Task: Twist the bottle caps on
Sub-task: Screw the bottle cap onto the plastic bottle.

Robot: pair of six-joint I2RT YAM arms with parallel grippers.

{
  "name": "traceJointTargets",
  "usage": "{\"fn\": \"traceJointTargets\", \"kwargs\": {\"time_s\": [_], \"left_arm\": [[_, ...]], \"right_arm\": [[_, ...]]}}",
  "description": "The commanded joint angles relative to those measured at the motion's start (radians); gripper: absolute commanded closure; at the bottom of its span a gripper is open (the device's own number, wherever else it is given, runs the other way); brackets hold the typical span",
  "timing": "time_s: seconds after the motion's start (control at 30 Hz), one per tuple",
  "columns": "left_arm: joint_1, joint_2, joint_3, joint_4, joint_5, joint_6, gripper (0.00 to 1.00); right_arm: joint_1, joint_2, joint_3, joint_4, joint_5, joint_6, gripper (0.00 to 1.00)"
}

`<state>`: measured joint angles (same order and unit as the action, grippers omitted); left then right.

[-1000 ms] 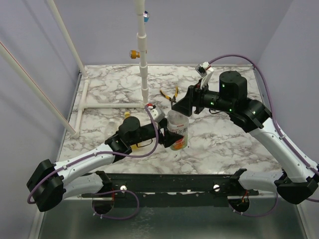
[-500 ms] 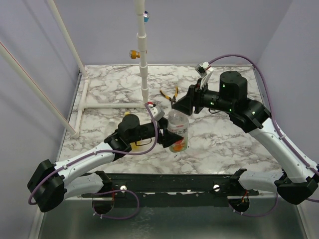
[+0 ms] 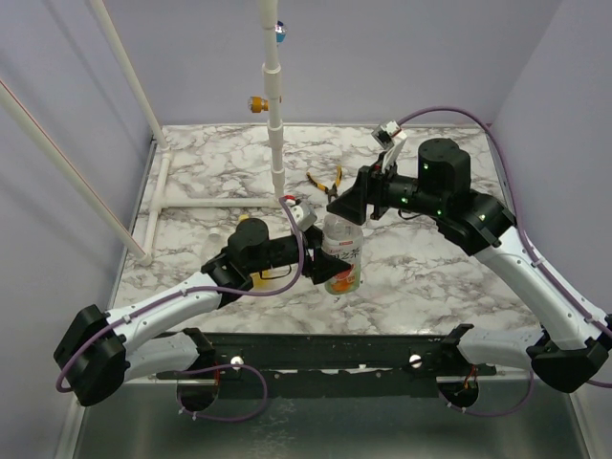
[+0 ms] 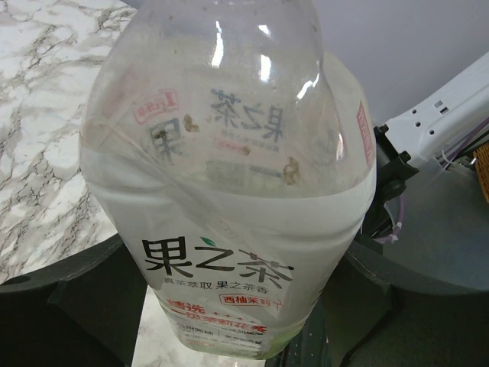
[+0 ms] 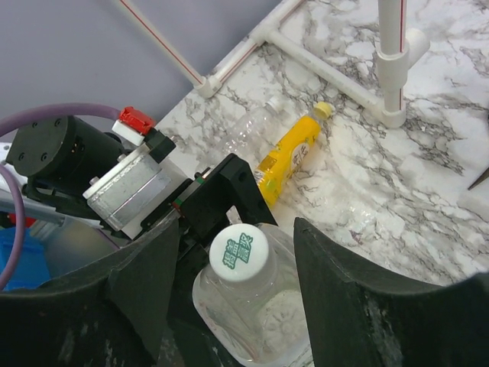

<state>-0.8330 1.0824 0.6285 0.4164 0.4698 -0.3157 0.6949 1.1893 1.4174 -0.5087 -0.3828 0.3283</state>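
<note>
My left gripper (image 3: 320, 260) is shut on the clear bottle (image 3: 342, 256) with the green-and-white label and holds it upright above the table. The bottle fills the left wrist view (image 4: 229, 191), with my left gripper (image 4: 229, 313) at its lower body. A whitish cap (image 5: 239, 253) with green print sits on the bottle's neck. My right gripper (image 5: 238, 241) is open, with its fingers (image 5: 359, 290) on either side of the cap and gaps between. In the top view my right gripper (image 3: 346, 208) is at the bottle's top. The yellow bottle (image 5: 290, 157) lies on the table with a yellow cap (image 5: 324, 110).
A second clear bottle (image 5: 248, 130) lies beside the yellow one. Yellow-handled pliers (image 3: 328, 184) lie behind the held bottle. A white pipe frame (image 3: 275, 143) stands at the back, carrying a yellow round piece (image 3: 256, 103) and a blue one (image 3: 280, 29).
My left arm has shifted slightly with the bottle in it. My right gripper has stayed open over the bottle's top.
</note>
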Motion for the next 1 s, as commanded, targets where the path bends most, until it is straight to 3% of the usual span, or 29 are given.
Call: {"fn": "traceJointTargets", "kwargs": {"time_s": [0.0,0.97], "left_arm": [[0.005,0.009,0.040,0.015,0.042,-0.010,1.00],[0.057,0.046,0.055,0.015,0.086,-0.040,1.00]], "right_arm": [[0.008,-0.004,-0.021,0.029,0.005,0.010,0.36],[0.008,-0.023,-0.023,0.042,-0.020,0.036,0.38]]}}
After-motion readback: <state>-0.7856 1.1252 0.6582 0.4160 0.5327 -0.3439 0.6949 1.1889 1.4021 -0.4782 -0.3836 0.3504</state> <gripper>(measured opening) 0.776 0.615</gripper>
